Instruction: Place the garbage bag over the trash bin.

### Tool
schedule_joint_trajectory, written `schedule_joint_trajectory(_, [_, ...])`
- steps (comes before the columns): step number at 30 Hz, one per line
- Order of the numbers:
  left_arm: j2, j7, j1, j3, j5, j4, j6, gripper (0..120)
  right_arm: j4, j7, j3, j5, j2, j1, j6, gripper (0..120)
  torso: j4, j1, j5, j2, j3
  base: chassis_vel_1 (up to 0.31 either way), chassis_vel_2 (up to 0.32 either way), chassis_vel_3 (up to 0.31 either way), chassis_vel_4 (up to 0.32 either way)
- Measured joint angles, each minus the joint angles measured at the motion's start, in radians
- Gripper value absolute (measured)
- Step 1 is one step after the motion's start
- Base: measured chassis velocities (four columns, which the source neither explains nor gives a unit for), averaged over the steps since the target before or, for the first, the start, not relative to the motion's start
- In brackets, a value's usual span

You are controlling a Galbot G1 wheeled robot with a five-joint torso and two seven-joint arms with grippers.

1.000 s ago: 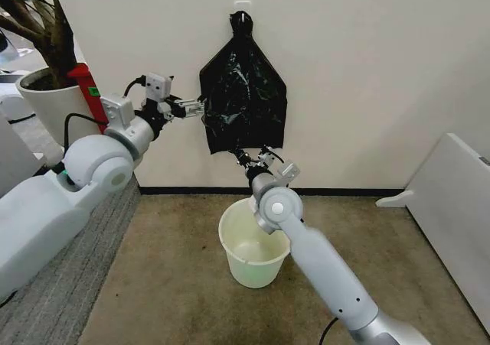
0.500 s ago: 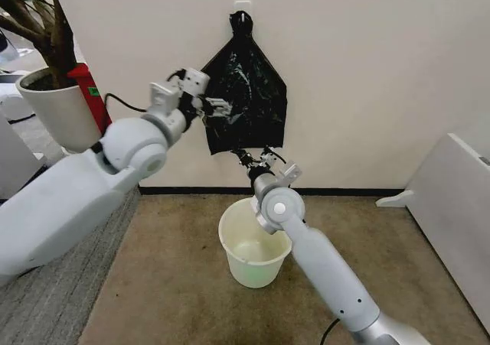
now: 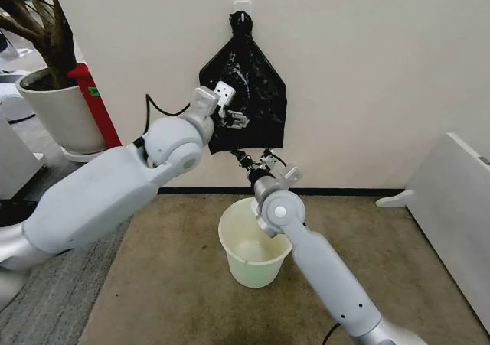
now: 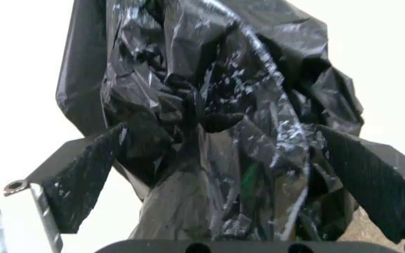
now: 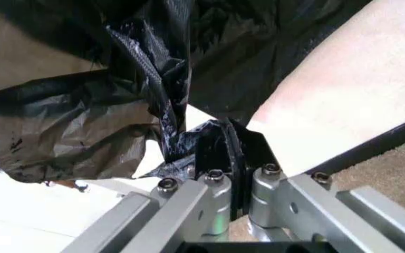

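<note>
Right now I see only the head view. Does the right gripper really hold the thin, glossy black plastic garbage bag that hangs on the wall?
Observer: Yes. In the right wrist view the right gripper is shut on a fold of the garbage bag.
Operator: And the left gripper, is it closed too?
Observer: No. In the left wrist view the left gripper is open, its fingers wide apart, with crinkled plastic between them but not pinched.
</note>
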Motion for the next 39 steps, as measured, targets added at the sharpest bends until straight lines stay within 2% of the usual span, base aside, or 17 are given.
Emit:
schedule_joint_trajectory(9, [-0.003,-0.016,-0.001,-0.007,-0.01,0.024,0.038,97,0.005,-0.003,0.005,0.002,-0.01,-0.001,0.0,0,0.0001,0.0,-0.0001,0.0,0.0,0.0,0.0,0.0,0.0])
schedule_joint_trajectory(13, [-0.005,-0.018,0.0,-0.01,-0.014,0.031,0.029,79,0.005,-0.007,0.005,0.002,-0.011,-0.005,0.0,0,0.0002,0.0,-0.0001,0.0,0.0,0.0,0.0,0.0,0.0])
schedule_joint_trajectory(15, [-0.006,-0.018,0.0,-0.01,-0.014,0.032,0.027,76,0.005,-0.008,0.005,0.002,-0.011,-0.005,0.0,0,0.0001,0.0,-0.0001,0.0,0.0,0.0,0.0,0.0,0.0])
schedule_joint_trajectory(20, [-0.011,-0.049,0.005,-0.026,-0.031,0.037,0.024,52,0.005,-0.011,0.007,0.002,-0.018,-0.005,0.0,0,0.0,0.0,-0.0001,0.0,0.0,0.0,0.0,0.0,0.0])
schedule_joint_trajectory(22, [-0.01,-0.055,0.008,-0.031,-0.033,0.038,0.022,49,0.005,-0.013,0.008,0.001,-0.021,-0.005,0.0,0,0.0,0.0,0.0,0.0,0.0,0.0,0.0,0.0,0.0])
schedule_joint_trajectory(26, [-0.002,-0.079,0.024,-0.06,-0.041,0.044,0.006,32,0.007,-0.026,0.01,-0.015,-0.033,-0.011,-0.001,0,0.0002,0.0,-0.0001,0.0,0.0,0.0,0.0,0.0,0.0])
schedule_joint_trajectory(28, [-0.002,-0.085,0.027,-0.069,-0.045,0.044,0.003,29,0.009,-0.029,0.011,-0.02,-0.035,-0.012,-0.002,0,0.0002,0.0,-0.0001,0.0,0.0,0.0,0.0,0.0,0.0])
schedule_joint_trajectory(34, [-0.018,-0.146,0.052,-0.145,-0.114,0.046,-0.031,4,0.029,-0.052,0.004,-0.058,-0.051,-0.022,-0.005,0,0.0,0.0,0.0,0.0,0.0,0.0,0.0,0.0,0.0])
schedule_joint_trajectory(39, [-0.025,-0.159,0.06,-0.179,-0.132,0.057,-0.057,0,0.047,-0.06,-0.001,-0.095,-0.062,-0.029,-0.021,0,0.0001,0.0,0.0,0.0,0.0,0.0,0.0,0.0,0.0])
